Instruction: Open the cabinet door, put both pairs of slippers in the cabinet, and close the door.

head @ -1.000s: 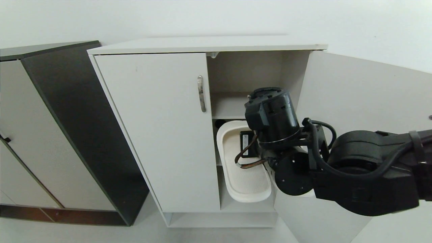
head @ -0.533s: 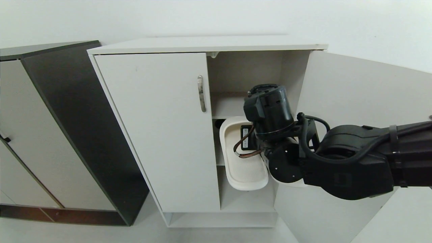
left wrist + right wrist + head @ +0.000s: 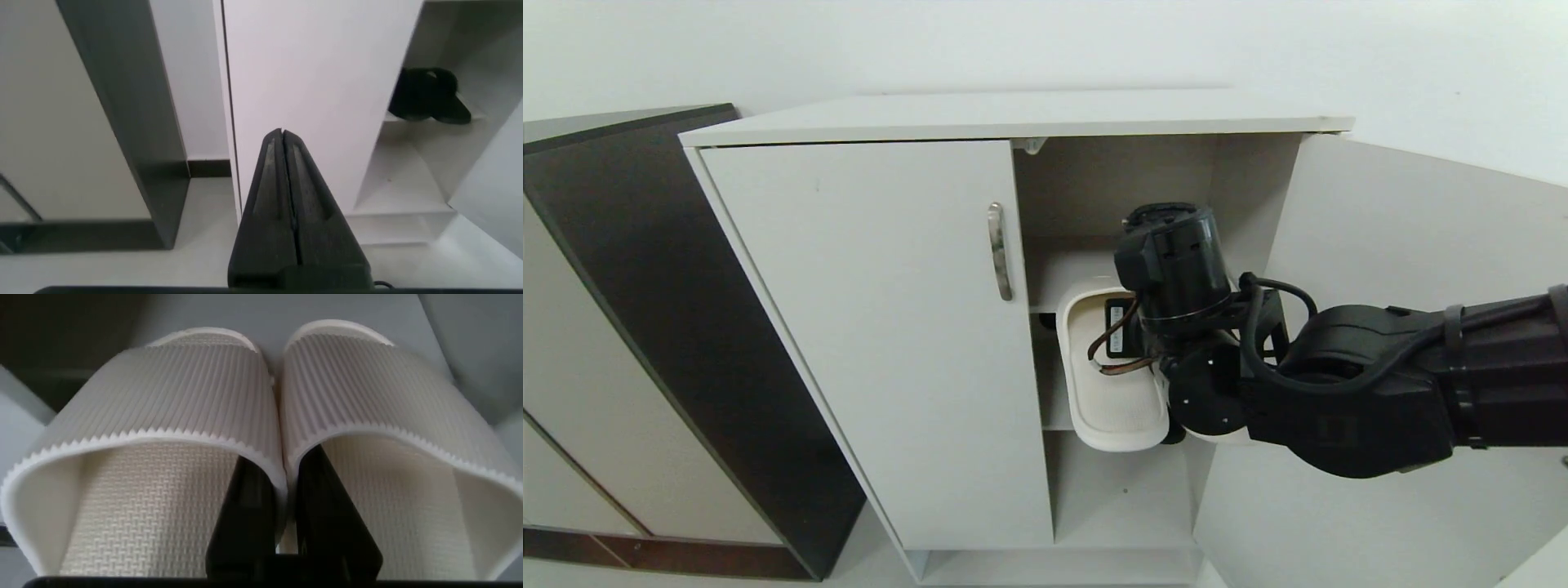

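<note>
White slippers (image 3: 1112, 400), a pair held side by side, hung at the open right half of the cabinet (image 3: 1013, 114), level with its middle compartment, heels jutting out past the front, seen from the head camera. The right arm (image 3: 1339, 408) reached in from the cabinet's right, in front of the right-hand door (image 3: 1388, 245), which stood wide open. The left-hand door (image 3: 874, 343) was closed, its metal handle (image 3: 1000, 251) at the inner edge. A dark cabinet (image 3: 645, 286) stood a little way off the cabinet's left side.

From the left wrist, the left gripper (image 3: 283, 137) was pressed fully together with nothing in it, in front of the closed door. Black slippers (image 3: 429, 96) sat on a shelf (image 3: 425, 131) inside the cabinet's open half.

From the right wrist, the right gripper (image 3: 282, 498) was clamped on the adjoining inner edges of the two ribbed white straps.
</note>
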Robot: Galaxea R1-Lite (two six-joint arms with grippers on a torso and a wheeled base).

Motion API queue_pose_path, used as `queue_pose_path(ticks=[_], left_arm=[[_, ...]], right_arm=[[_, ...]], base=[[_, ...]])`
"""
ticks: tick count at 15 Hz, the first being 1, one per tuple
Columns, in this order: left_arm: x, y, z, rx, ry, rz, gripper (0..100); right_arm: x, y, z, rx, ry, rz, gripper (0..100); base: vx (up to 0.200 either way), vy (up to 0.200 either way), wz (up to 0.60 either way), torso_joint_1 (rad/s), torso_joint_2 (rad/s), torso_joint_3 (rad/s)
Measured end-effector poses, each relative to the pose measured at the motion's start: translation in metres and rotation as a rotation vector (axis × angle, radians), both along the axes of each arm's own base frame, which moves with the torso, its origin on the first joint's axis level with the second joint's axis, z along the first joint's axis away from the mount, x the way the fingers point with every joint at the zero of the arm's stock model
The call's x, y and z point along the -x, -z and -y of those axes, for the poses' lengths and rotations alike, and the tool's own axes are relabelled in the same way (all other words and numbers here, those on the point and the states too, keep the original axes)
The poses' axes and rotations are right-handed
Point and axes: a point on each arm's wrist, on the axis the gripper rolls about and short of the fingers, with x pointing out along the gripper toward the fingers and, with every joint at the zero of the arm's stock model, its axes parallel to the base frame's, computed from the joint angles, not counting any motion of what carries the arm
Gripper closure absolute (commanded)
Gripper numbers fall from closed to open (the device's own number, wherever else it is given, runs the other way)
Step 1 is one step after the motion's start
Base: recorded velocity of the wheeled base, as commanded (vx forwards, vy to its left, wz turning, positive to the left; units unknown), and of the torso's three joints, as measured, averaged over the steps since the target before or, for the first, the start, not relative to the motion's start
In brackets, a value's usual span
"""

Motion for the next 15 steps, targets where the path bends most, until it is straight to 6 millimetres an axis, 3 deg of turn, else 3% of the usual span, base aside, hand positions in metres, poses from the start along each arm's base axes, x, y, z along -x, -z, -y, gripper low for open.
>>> queue_pose_path(ticks=[2,9,15], left_arm=[[0.000,0.000,0.000,0.000,0.000,0.000,100],[0.000,0.000,0.000,0.000,0.000,0.000,100],[0.000,0.000,0.000,0.001,0.000,0.000,100]], right_arm=[[-0.001,0.001,0.000,0.003,0.002,-0.002,100],[-0.003,0.002,0.002,-0.003,0.006,0.000,100],[-0.031,0.002,0.001,-0.032,0.028,0.066,100]], base=[[0.200,0.000,0.00,0.002,0.00,0.002],[0.000,0.000,0.00,0.000,0.00,0.000],[0.000,0.000,0.00,0.000,0.00,0.000]])
